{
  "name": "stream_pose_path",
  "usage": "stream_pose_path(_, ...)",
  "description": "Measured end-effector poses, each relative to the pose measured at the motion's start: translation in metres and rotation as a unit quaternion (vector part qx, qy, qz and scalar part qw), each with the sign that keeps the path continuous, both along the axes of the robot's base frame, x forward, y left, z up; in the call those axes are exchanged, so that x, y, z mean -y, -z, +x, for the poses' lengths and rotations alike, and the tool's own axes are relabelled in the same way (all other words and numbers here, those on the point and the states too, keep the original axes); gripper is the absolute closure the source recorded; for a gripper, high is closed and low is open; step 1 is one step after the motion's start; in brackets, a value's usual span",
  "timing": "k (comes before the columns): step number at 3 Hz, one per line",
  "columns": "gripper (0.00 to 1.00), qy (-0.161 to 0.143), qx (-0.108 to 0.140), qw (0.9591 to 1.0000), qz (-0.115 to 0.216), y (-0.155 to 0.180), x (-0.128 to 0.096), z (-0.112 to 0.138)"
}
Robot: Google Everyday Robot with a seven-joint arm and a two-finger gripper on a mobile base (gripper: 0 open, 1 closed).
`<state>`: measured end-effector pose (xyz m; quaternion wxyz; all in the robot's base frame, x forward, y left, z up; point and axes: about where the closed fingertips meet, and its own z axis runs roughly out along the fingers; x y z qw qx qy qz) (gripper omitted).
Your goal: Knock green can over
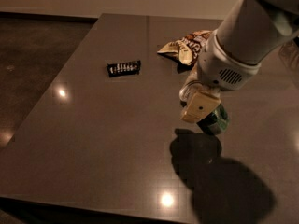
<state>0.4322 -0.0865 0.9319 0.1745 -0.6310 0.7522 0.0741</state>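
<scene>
The gripper (200, 105) hangs low over the right half of the table (93, 139), pressed against the can (215, 120); whether it is wide, narrow or holding the can I cannot tell. The can sits at the gripper's 4 o'clock (only its green lower body shows, the top hidden behind the gripper). A bag (184, 48) lies at 12 o'clock, near. A black packet (124, 68) lies at 10 o'clock, well apart.
</scene>
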Motion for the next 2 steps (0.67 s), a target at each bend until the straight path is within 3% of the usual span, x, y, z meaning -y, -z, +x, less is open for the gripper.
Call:
stream_pose_path(1,0.82,-0.003,-0.005,0.9985,-0.054,0.011,-0.003,0.005)
stream_pose_path(2,0.59,-0.009,-0.014,0.9961,-0.087,0.022,-0.01,0.007)
